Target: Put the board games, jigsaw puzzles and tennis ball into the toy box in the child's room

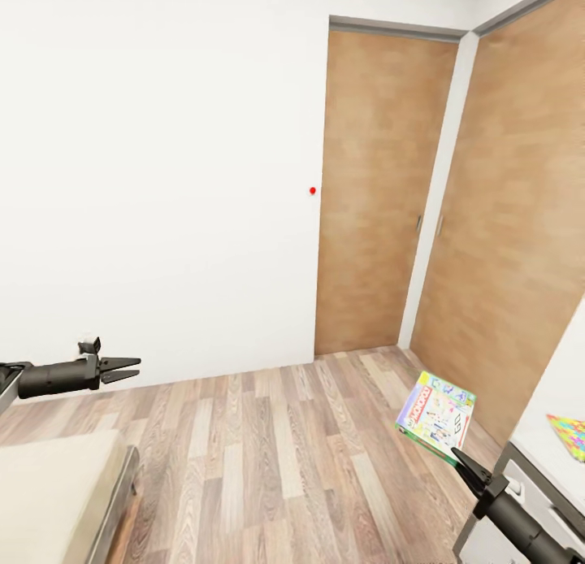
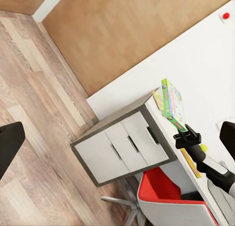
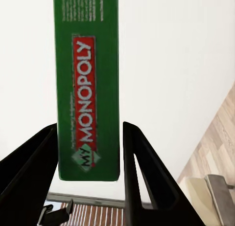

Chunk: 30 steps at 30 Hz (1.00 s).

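the table (image 2: 196,74) has a white three-drawer unit (image 2: 125,147). the right gripper (image 2: 182,134) is clamped on the edge of a green board game (image 2: 171,101) held over the tabletop. a red chair (image 2: 169,199) stands by the drawers on the wood floor (image 2: 34,94).

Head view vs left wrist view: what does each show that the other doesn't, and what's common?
Head view, not left wrist: the bed corner and a jigsaw puzzle lying on the table.
Left wrist, not head: a red chair, the tennis ball.
Both: the white drawer unit, the green Monopoly board game clamped in the right end effector, the red wall button and the plank floor.
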### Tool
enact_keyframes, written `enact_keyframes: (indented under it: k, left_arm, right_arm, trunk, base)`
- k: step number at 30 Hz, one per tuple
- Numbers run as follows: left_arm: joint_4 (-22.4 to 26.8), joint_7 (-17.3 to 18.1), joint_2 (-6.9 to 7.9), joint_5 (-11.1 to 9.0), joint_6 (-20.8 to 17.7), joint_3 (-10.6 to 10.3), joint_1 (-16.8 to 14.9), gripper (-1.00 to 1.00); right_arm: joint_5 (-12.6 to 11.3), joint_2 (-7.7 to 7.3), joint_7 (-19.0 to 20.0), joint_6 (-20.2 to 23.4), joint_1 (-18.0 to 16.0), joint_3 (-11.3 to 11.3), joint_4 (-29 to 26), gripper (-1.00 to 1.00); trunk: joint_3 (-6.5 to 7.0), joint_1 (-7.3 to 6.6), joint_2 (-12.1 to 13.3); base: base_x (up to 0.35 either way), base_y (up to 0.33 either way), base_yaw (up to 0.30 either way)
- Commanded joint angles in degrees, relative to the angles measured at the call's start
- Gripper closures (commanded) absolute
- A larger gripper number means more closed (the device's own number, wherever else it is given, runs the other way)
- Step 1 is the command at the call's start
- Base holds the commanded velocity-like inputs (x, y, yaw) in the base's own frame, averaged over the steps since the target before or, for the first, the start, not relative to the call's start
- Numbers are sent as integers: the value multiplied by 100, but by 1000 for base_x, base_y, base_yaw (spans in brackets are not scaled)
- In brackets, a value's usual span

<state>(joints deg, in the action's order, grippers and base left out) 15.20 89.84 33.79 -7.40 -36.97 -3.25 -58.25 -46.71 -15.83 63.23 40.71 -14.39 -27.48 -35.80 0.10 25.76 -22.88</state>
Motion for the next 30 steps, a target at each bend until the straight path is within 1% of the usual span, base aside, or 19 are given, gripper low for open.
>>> enact_keyframes:
  k: [1,9,20,23,26,28,29,30]
  left_arm:
    - [0,16,4,-34,-61,-35,-1,-100]
    - [0,16,4,-34,-62,-38,0,-100]
    - [0,16,4,-34,-58,-40,0,-100]
    - [0,16,4,-34,-55,-42,-1,-100]
    - [0,16,4,-34,-50,-43,0,-100]
    - [0,16,6,-34,-44,-49,-1,-100]
    - [0,16,8,-34,-43,-50,0,-100]
    - [0,16,10,-34,-38,-51,0,-100]
  right_arm:
    - [-22,0,5,35,-2,-3,-2,100]
    - [-27,1,-1,42,-2,-10,-29,100]
    - [-46,-13,-3,81,-8,-14,-35,100]
    - [-53,-15,-9,100,-6,-14,-161,100]
    - [-59,-16,-14,203,-9,-7,-558,100]
    - [-46,-13,-21,517,-12,-11,-1176,100]
    - [-43,-12,-23,619,-12,-13,-1353,100]
    - [-39,-6,-25,814,-10,-21,-1698,100]
  trunk:
    - [-1,2,-4]
    - [2,2,-4]
    - [-12,2,-4]
    - [-15,2,-4]
    - [-19,2,-4]
    - [-22,2,-4]
    - [-23,2,-4]
    - [-24,2,-4]
  base:
    - [0,0,-80]
    - [0,0,-62]
    - [0,0,-251]
    - [0,0,-275]
    - [0,0,-276]
    - [0,0,-276]
    - [0,0,-277]
    - [0,0,-277]
